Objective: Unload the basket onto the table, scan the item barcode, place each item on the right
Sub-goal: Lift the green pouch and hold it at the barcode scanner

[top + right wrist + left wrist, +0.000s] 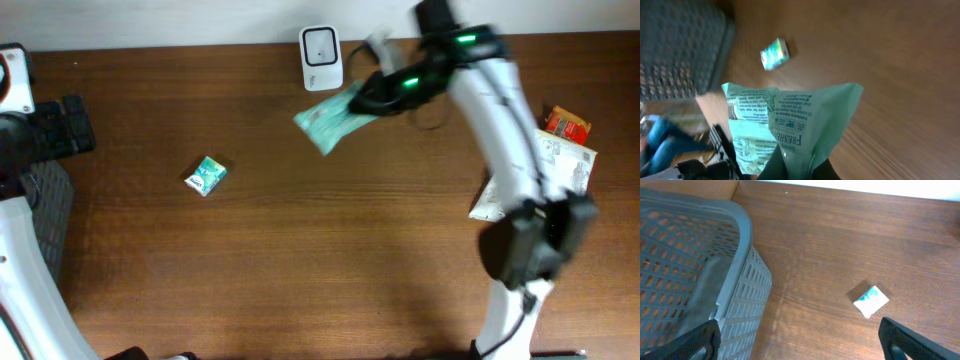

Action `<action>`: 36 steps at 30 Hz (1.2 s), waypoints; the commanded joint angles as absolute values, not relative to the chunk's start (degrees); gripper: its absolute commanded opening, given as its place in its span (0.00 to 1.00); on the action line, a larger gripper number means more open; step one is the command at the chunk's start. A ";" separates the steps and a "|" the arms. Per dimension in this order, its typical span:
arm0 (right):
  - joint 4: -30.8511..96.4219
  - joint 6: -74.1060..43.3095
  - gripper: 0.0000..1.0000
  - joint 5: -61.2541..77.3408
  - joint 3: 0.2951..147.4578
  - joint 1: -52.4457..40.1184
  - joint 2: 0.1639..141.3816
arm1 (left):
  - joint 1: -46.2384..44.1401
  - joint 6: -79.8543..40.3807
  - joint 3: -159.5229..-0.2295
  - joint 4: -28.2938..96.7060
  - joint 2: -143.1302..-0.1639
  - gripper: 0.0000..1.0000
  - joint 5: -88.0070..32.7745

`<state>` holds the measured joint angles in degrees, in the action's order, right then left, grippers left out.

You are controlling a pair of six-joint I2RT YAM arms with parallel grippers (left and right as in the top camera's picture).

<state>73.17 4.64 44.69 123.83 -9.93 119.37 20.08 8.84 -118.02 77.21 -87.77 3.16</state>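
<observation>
My right gripper [368,95] is shut on a pale green pouch [328,120] and holds it above the table, just in front of a white scanner [320,57] at the back edge. In the right wrist view the pouch [790,120] fills the middle, pinched at its lower end between my dark fingers [774,169]. It shows printed text, and I see a barcode at its left edge. My left gripper [78,125] stands open at the far left with nothing between its fingers [695,342].
A small green-and-white packet [207,175] lies left of centre, also in the left wrist view [871,300]. A grey slatted basket [735,255] sits beside my left gripper. An orange packet [567,124] and a white packet [560,160] lie at the right edge.
</observation>
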 commanded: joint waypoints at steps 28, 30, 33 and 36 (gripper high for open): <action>46.68 7.90 0.04 -1.56 123.96 -16.67 107.02 | 20.43 9.54 -118.17 77.21 -87.85 0.99 2.55; 38.15 15.57 0.04 -5.26 123.96 -18.41 111.81 | 20.43 9.54 -118.17 77.21 -87.85 0.99 2.55; 26.35 31.79 0.04 -5.21 123.96 -18.70 118.91 | 20.43 9.54 -118.17 77.21 -87.85 0.99 2.55; 18.37 46.22 0.04 -5.19 123.96 -18.81 124.36 | 20.43 9.54 -118.17 77.21 -87.85 0.99 2.55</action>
<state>21.89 30.35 -3.46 123.48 -18.52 121.30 20.08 8.84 -118.02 77.23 -87.77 3.14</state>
